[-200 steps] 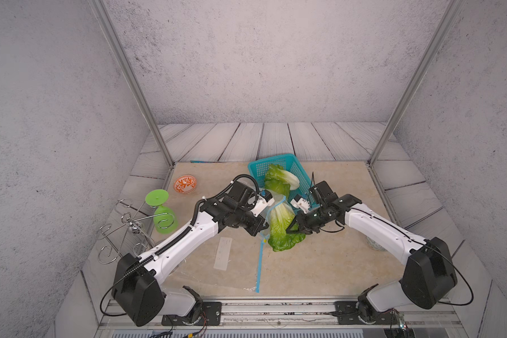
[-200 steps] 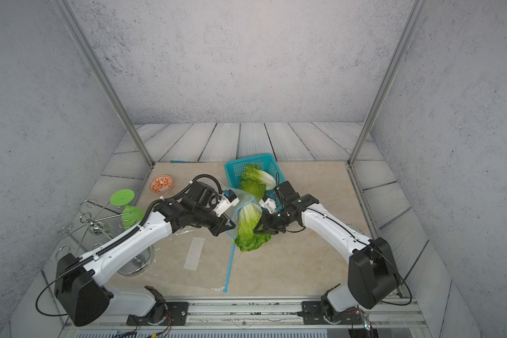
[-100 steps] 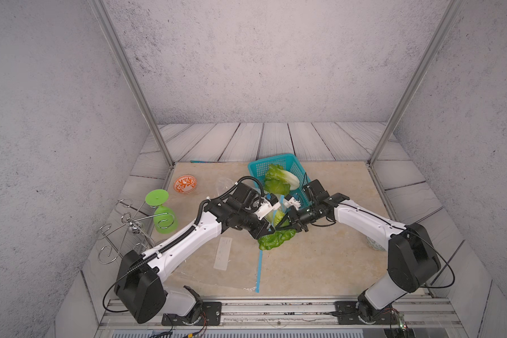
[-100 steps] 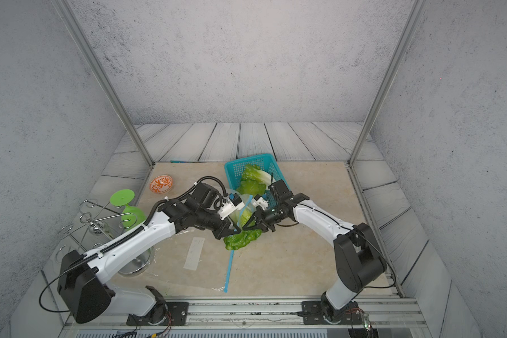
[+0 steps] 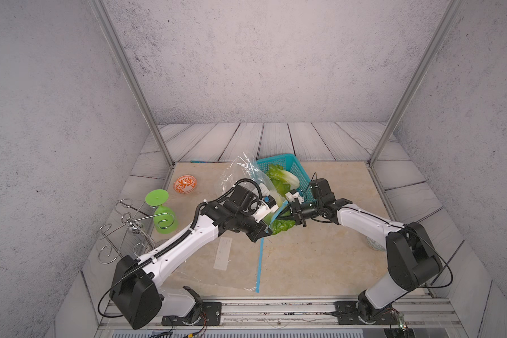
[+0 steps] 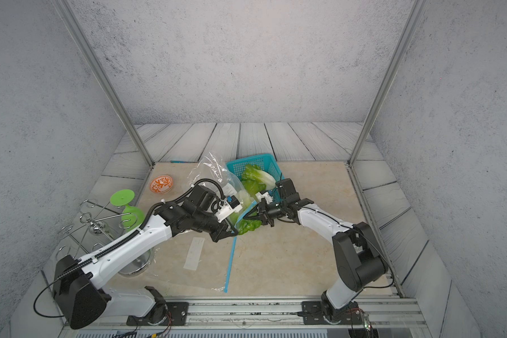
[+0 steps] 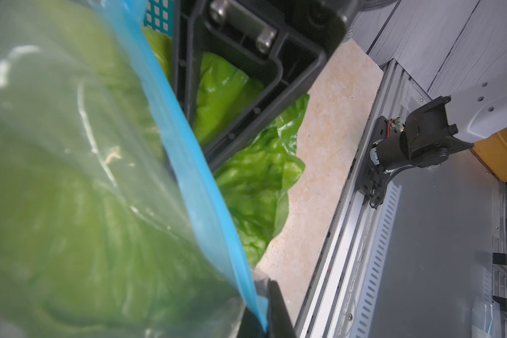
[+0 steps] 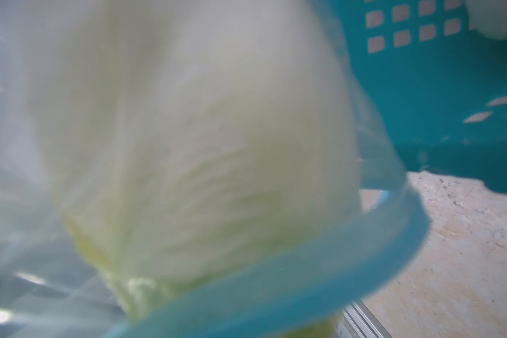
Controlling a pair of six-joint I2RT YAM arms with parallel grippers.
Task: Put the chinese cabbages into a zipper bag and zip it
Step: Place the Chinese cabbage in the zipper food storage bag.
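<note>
Cabbage was half in the bag, and you had both grippers gripping.
Your left gripper (image 5: 263, 233) was pinched tight on the blue zip strip (image 7: 188, 152) of the zipper bag (image 5: 240, 172). The held cabbage (image 5: 281, 226) sat with its white base inside the mouth, leaves sticking out. Your right gripper (image 5: 284, 216) was narrow, clamped on those leaves. The other cabbage (image 5: 284, 178) lay in the teal basket (image 5: 287, 160) behind.

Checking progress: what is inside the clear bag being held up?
At least one cabbage, pale through the plastic, green leaves poking out past the blue zip edge. The left arm hides part of the bag, so the count is unclear.
</note>
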